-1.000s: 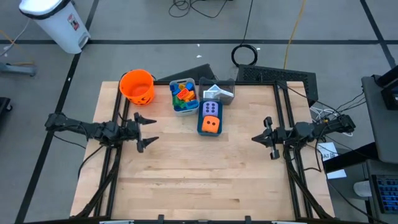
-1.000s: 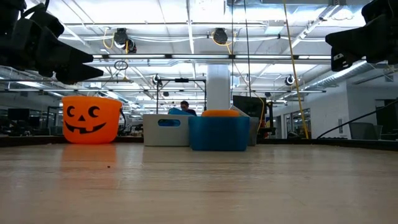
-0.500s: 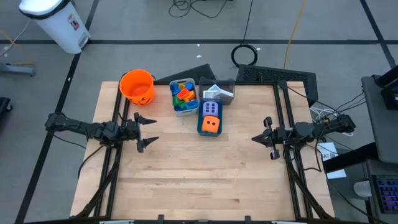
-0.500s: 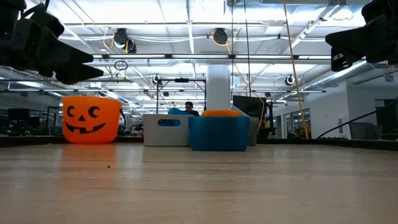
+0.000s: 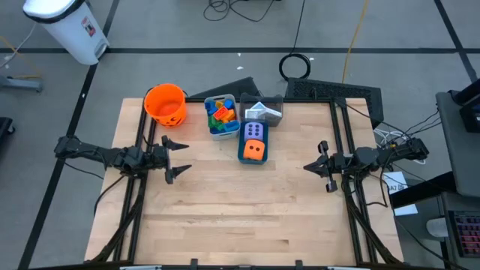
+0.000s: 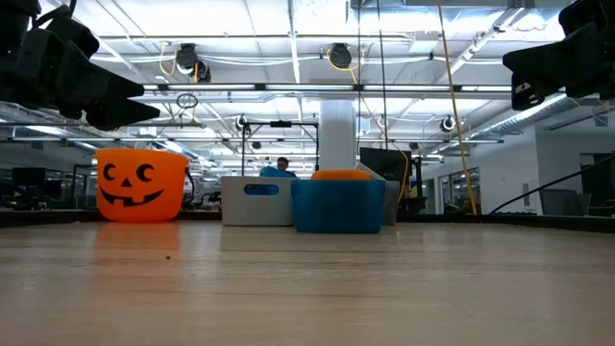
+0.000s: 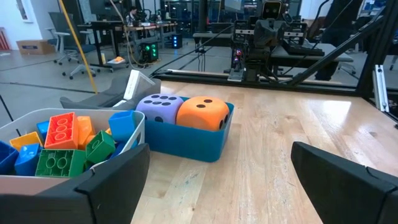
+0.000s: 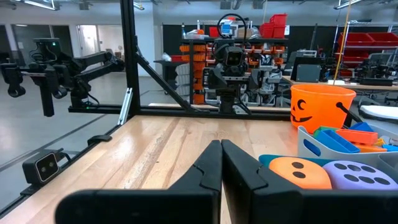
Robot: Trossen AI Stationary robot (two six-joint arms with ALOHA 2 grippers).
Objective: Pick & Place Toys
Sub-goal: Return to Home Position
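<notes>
I read left end effector (image 5: 184, 157) wide open, empty, counter (image 5: 225, 217) left; right end effector (image 5: 307, 166) pinched closed, empty, right. Orange die (image 5: 255, 151), purple die (image 5: 254, 133) in blue bin (image 5: 253, 162), far centre; low view hides purple one.

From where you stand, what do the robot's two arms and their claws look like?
Both are slim, black and jointed. The left arm and right arm each end in a gripper, the left gripper and right gripper, with two fingers: dark, blocky wedges tapering toward the tip. Loose cables lie by the right arm's base. No markings show.
</notes>
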